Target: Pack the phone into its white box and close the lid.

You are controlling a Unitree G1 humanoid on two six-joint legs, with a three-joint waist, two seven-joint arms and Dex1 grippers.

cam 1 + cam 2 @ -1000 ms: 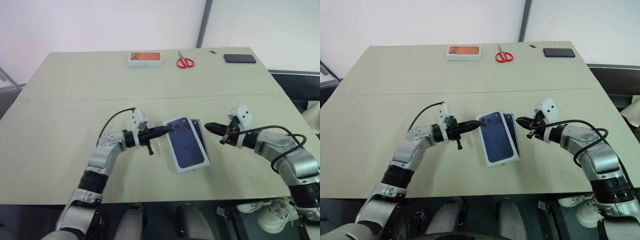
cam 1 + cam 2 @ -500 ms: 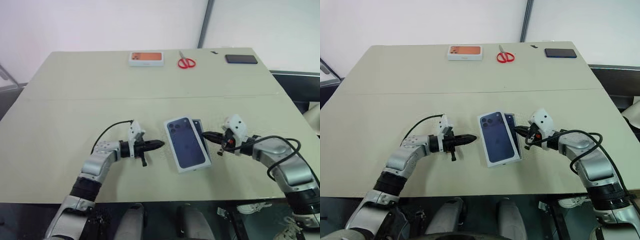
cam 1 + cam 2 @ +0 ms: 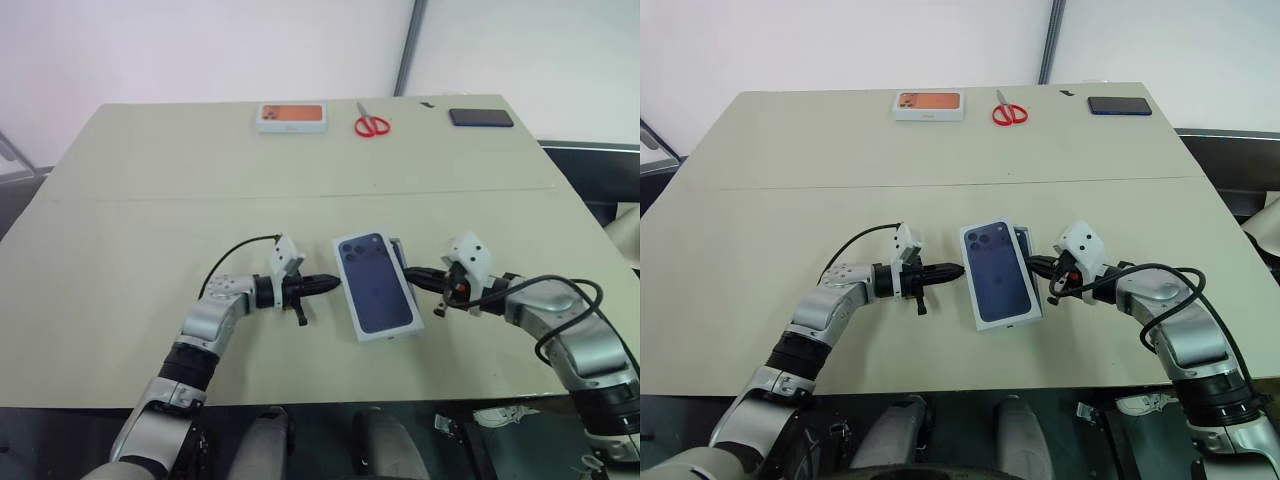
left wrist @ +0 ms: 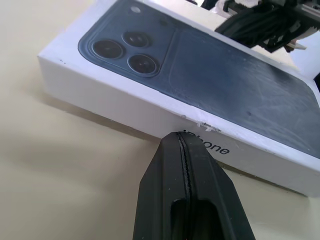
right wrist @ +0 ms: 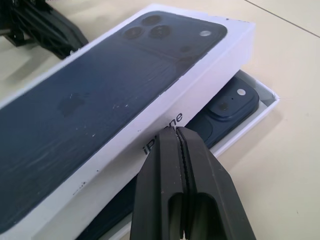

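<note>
Lying askew over the white box, the lid sits mid-table between both closed, empty grippers, left gripper and right gripper. Left wrist view: pinched fingertips meet the lid's side wall. Right wrist view: closed fingertips press the opposite wall; the phone peeks from the uncovered tray.

lid sits askew, hides most of phone and white box; only camera corner and a strip along one long side show.
</note>
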